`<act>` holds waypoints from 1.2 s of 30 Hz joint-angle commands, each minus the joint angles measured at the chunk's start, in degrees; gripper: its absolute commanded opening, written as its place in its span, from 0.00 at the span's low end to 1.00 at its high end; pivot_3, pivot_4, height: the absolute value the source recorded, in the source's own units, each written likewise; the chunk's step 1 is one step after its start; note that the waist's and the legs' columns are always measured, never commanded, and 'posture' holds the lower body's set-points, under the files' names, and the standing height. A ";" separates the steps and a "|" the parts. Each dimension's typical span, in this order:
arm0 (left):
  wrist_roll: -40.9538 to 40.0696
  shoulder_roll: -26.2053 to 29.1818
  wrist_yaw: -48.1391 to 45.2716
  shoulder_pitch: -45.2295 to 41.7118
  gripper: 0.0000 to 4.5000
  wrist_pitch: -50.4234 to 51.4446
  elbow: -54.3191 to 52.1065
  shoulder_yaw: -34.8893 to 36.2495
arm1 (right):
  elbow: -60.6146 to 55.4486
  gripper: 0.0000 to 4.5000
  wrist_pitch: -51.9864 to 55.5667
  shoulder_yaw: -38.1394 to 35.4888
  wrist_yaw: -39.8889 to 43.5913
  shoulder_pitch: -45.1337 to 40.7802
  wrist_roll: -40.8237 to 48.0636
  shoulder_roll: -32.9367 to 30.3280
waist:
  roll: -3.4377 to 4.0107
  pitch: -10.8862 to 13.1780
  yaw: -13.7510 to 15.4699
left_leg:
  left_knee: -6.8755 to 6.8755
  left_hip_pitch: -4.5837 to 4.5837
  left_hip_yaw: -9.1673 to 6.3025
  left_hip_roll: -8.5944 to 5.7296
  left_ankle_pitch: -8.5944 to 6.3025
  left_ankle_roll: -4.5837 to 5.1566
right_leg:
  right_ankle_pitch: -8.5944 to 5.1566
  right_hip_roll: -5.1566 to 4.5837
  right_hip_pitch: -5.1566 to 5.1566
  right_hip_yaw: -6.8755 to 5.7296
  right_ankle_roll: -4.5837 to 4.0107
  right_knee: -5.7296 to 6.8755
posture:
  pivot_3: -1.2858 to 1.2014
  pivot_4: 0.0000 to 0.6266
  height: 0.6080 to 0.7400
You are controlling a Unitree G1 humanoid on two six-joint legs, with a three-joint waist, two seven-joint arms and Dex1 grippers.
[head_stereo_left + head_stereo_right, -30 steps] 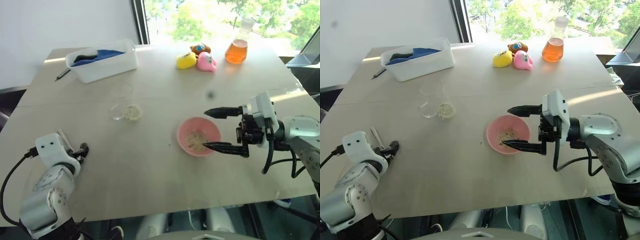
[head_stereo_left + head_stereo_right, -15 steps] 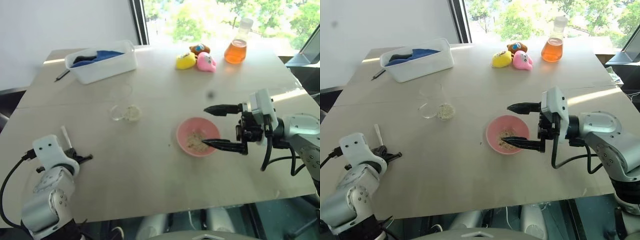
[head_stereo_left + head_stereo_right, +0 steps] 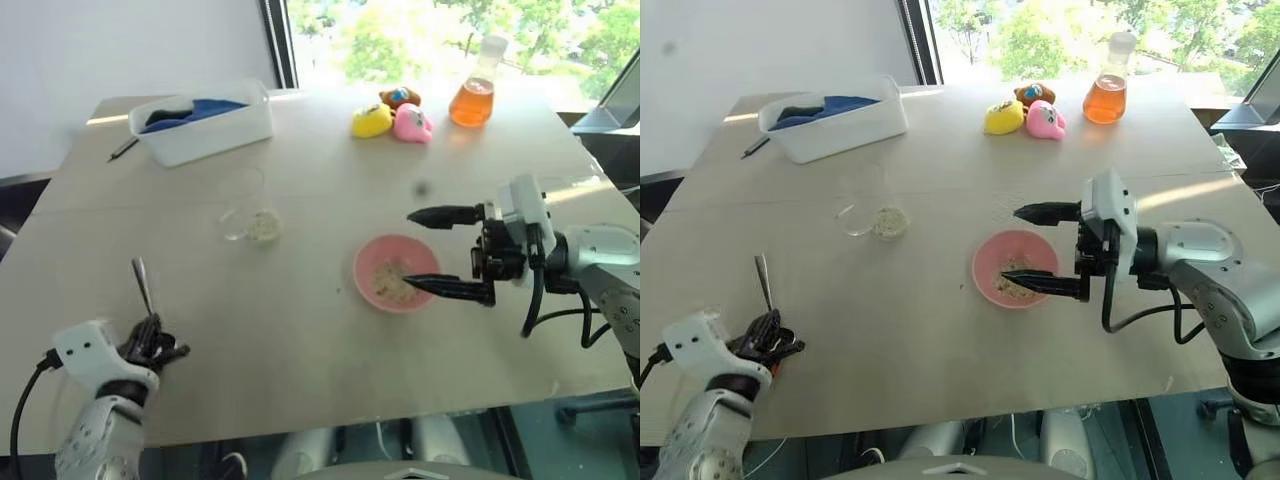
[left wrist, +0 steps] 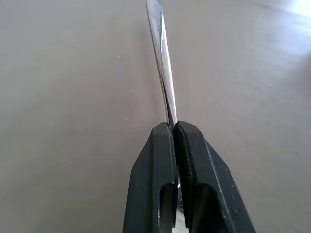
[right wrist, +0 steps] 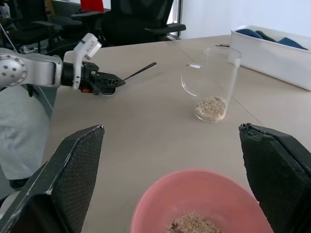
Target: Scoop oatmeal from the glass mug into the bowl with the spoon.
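My spoon [image 4: 163, 63] is shiny polished metal. Glass mug [image 5: 212, 82] is clear, thin, glossy; oatmeal [image 5: 211, 108] inside looks dry and flaky. Bowl [image 3: 372, 263] is smooth pink plastic. Tabletop [image 3: 300, 330] is matt pale wood-look. My fingers [image 4: 151, 189] are matt black plastic.

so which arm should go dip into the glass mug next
Left. Its gripper is already shut on the spoon, nearer the glass mug. The right gripper is open above the bowl's edge.
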 commanded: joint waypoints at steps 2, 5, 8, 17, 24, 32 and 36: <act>0.95 -1.45 -5.21 5.70 0.01 -9.01 -7.29 -8.52 | 0.72 1.00 0.24 -0.58 -1.17 -1.10 0.35 1.44 | -0.02 -0.01 0.06 | 0.00 -0.02 0.01 -0.03 -0.01 0.02 | 0.00 0.00 0.02 0.01 0.00 -0.07 | 0.52 0.24 1.00; 2.99 -0.30 -6.56 7.61 0.01 -11.45 -8.97 -14.46 | 1.67 1.00 2.29 -0.75 -3.63 -1.83 1.43 3.20 | -0.02 0.01 0.00 | 0.00 -0.07 0.04 -0.04 -0.04 0.07 | 0.01 0.02 0.01 0.03 0.01 -0.15 | 0.52 0.24 1.00; 6.15 3.45 -10.02 8.10 0.01 -13.21 -9.76 -21.26 | 0.68 1.00 7.72 -0.87 -8.02 -2.15 5.65 5.23 | 0.00 0.01 -0.09 | -0.03 -0.08 -0.03 0.03 -0.04 0.06 | 0.01 0.04 -0.01 -0.02 -0.01 -0.15 | 0.52 0.24 1.00; 6.26 13.21 -17.59 5.68 0.01 -14.10 -10.00 -31.78 | -1.52 1.00 18.95 2.50 -18.50 -3.15 11.37 9.83 | 0.12 0.07 -0.22 | -0.11 -0.10 -0.04 0.00 -0.04 0.07 | 0.01 0.14 -0.04 -0.04 -0.02 -0.21 | 0.52 0.24 1.00; 5.01 16.05 -19.95 0.77 0.01 -13.78 -9.08 -36.39 | 3.00 1.00 28.43 3.08 -32.37 -4.42 17.13 19.61 | 0.20 0.10 -0.27 | -0.12 -0.07 -0.04 -0.01 -0.03 0.06 | 0.01 0.18 -0.04 -0.03 -0.02 -0.17 | 0.52 0.24 1.00; 4.69 16.82 -20.24 -1.43 0.01 -14.46 -7.77 -37.79 | 7.29 1.00 32.57 1.91 -41.23 -6.20 21.16 26.96 | 0.28 0.13 -0.35 | -0.12 -0.10 -0.01 -0.04 -0.02 0.06 | 0.01 0.21 -0.14 0.01 -0.02 -0.13 | 0.52 0.24 1.00; 4.99 17.10 -20.38 -1.12 0.01 -14.97 -7.30 -37.90 | 8.33 1.00 32.44 1.42 -41.88 -7.61 21.66 28.54 | 0.30 0.14 -0.42 | -0.12 -0.09 0.00 -0.04 -0.02 0.06 | 0.01 0.23 -0.14 0.03 -0.02 -0.09 | 0.52 0.24 1.00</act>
